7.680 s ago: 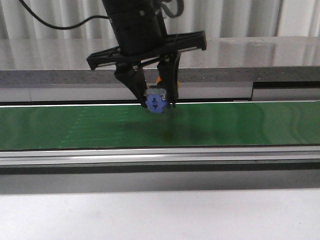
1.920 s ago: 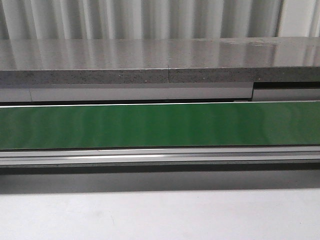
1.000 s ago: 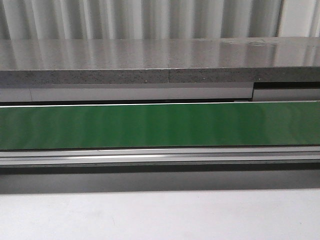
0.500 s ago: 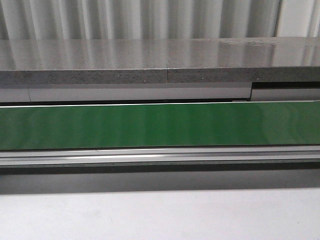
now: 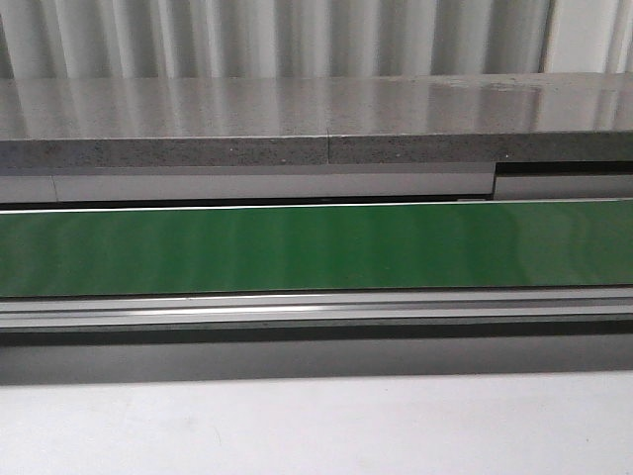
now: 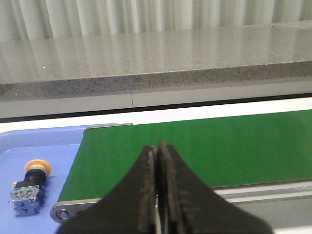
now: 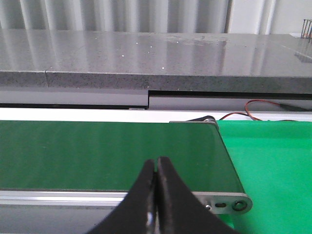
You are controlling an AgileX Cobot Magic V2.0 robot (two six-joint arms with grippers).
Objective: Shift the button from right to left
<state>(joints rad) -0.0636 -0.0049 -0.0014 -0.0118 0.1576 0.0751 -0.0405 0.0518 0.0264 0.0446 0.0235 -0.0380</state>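
Button (image 6: pixel 30 187), yellow-capped, blue-grey block, lies on blue tray (image 6: pixel 53 146); both jaws closed, empty.

Grey speckled stone ledge (image 5: pixel 316 124) before a pale corrugated wall (image 5: pixel 297 38)

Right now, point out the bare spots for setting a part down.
The green belt lies bare between its rails. The blue tray is free except near the button. The green mat past the belt's other end is bare.
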